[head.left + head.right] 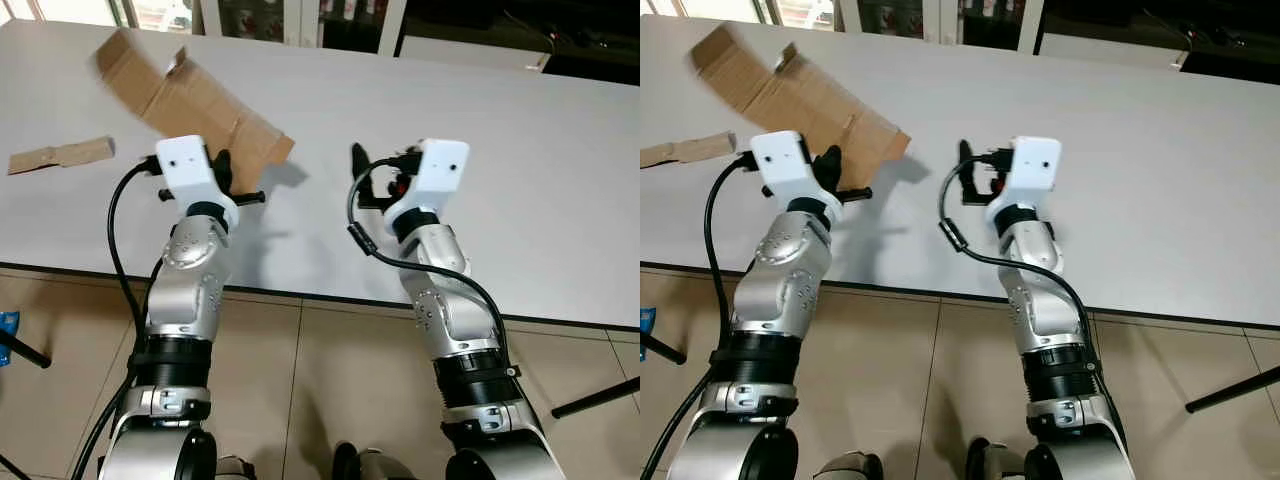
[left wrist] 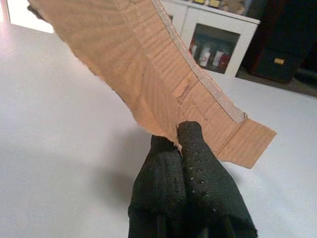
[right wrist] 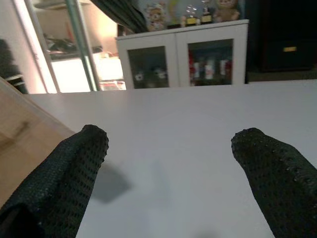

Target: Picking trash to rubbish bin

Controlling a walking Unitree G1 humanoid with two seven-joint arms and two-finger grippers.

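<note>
Two black fingers of the left gripper (image 2: 181,148) pinch the torn edge of a cardboard sheet (image 1: 190,100), lifted tilted above the white surface (image 1: 520,150); it looks light, stiff, yet floppy at its folds. Right gripper (image 3: 168,148) hovers with fingers apart. No bin visible; a smaller scrap (image 1: 60,156) lies well apart

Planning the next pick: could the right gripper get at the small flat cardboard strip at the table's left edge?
Probably not: the small flat cardboard strip lies far left, beyond the left gripper and its large cardboard piece; the open right gripper would cross both.

home room, white table (image 1: 560,200), glass-door cabinet (image 3: 183,57)
</note>
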